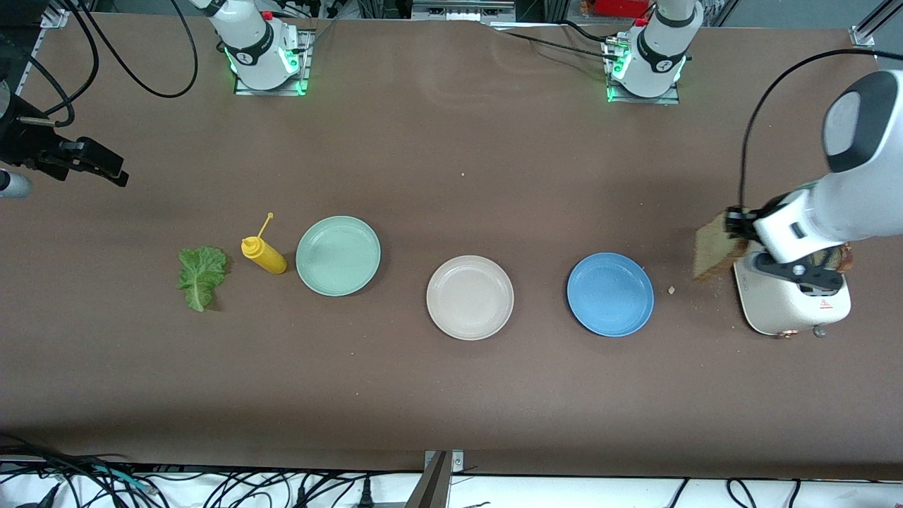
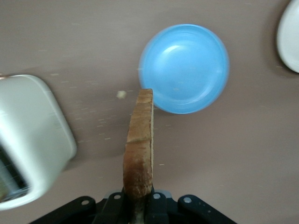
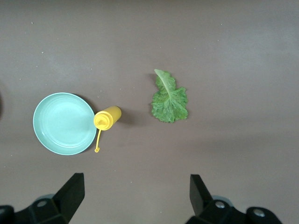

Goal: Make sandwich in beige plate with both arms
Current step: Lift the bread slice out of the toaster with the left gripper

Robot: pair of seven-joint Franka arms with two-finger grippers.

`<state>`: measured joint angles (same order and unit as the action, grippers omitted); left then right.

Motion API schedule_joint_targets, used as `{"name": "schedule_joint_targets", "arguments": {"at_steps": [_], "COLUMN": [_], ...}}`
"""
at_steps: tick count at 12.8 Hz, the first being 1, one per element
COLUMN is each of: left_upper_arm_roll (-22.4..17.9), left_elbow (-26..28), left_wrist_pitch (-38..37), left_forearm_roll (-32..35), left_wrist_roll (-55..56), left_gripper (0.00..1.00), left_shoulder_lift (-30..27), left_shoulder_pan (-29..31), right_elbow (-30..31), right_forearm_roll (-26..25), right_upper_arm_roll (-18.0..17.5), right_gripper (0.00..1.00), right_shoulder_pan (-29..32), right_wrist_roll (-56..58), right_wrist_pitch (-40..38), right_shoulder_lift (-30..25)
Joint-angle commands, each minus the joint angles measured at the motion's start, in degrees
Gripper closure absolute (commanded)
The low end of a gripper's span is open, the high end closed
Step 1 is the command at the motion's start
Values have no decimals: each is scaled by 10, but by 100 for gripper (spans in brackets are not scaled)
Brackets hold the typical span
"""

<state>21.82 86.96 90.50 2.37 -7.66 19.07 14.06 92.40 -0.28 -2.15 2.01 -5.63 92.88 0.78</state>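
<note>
Left gripper clamped on a bread slice, up over the toaster. Right gripper spread wide, waiting above the lettuce. Beige plate sits between mint plate and blue plate.

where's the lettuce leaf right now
The lettuce leaf lies flat on the table toward the right arm's end, beside the yellow mustard bottle, which sits between it and the mint-green plate. The open right gripper hovers above it.
</note>
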Motion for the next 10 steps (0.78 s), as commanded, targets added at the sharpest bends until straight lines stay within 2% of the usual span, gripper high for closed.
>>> {"name": "schedule_joint_targets", "arguments": {"at_steps": [1,5,8,10], "left_upper_arm_roll": [1,1,1,1], "left_elbow": [-21,-92,-101,-101], "left_wrist_pitch": [-5,2,58,119], "left_forearm_roll": [-69,-248,-392,-433], "left_wrist_roll": [16,16,6,3], "left_gripper": [100,100,100,100], "left_shoulder_lift": [49,162,220,252], "left_shoulder_pan": [-41,-66,-76,-104], "right_elbow": [-8,-7,-7,-7], "right_forearm_roll": [2,2,2,2], "right_upper_arm_roll": [2,2,2,2], "right_gripper": [0,0,0,0], "right_shoulder_pan": [-2,-2,-2,-2], "right_wrist_roll": [2,2,2,2], "right_wrist_pitch": [-2,-2,-3,-3], "right_shoulder_lift": [1,1,1,1]}}
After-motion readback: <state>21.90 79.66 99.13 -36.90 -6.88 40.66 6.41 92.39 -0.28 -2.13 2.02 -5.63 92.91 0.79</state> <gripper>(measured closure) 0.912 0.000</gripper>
